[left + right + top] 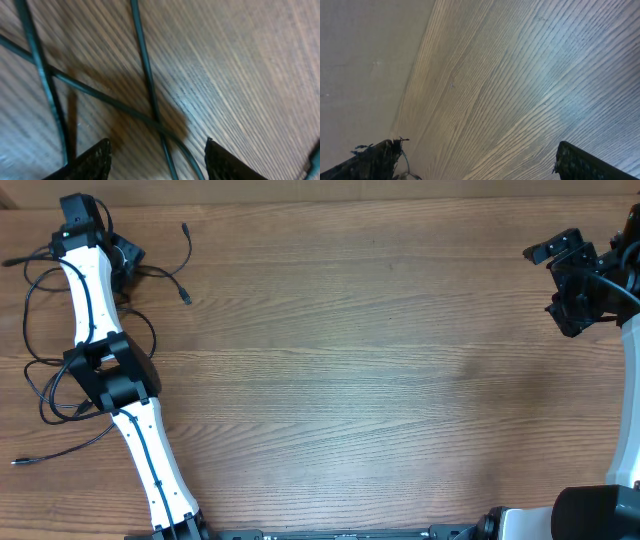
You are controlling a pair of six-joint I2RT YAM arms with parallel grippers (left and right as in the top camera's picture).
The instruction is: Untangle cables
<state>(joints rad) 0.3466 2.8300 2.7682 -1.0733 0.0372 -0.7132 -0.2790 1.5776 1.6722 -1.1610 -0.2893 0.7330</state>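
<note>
Wood table (380,380) — cables (145,65) looped under left arm (88,290), crossing beneath left hand (157,150).

"Can you follow the cables (146,65) at the far left of the desk (350,360)?"

"Not all the way. The left arm (85,290) lies across the bunch, so wherever the strands cross beneath it is hidden. One strand runs to the left edge of the overhead view and is cut off there."

"And the plugs (186,298)?"

"Too small from above to say what kind."

"The left tool (157,150), up close?"

"Only its two fingertips (95,160) show; the rest is cut off at the bottom. The strands there are blurred and run out of view at the top and bottom."

"The right side?"

"Much the same. The right tool (477,152) shows only its tips, in the bottom corners. From above, the right arm (630,380) is cut off by the right edge."
</note>
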